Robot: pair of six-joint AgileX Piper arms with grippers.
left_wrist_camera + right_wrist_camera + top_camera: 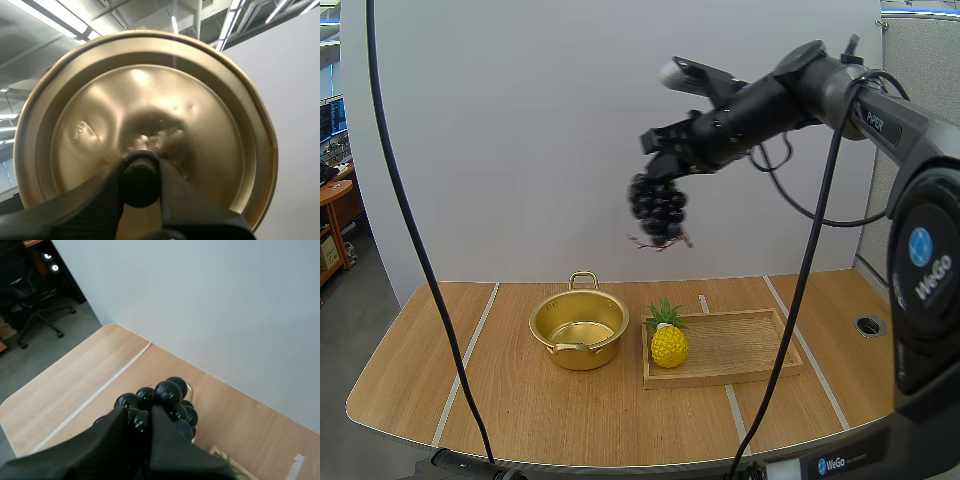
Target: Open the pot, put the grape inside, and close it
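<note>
One step looks done: the pot (579, 328) stands open on the desk (520, 410), its lid (150, 115) clenched in my left pincer (141, 172). My right pincer (665, 160) grasps the grapes (657, 205) aloft, at one o'clock from the pot; loading and closing remain.

In the high view the bench (470, 400) fills the lower part of the frame. The pot (590, 357) stands on it at lower centre, a little left of the middle, with no lid on it. Just right of the pot, near but apart, the wooden tray (740, 345) lies flat on the bench. A toy pineapple (669, 344) stands upright on the tray's left end, the end nearest the pot. High above the gap between pot and tray, in the upper centre, the bunch of grapes (657, 208) hangs from the right gripper (660, 165). In the left wrist view the lid (150, 100) sits before the left gripper (141, 175), its knob (141, 182) pinched between the fingers.
</note>
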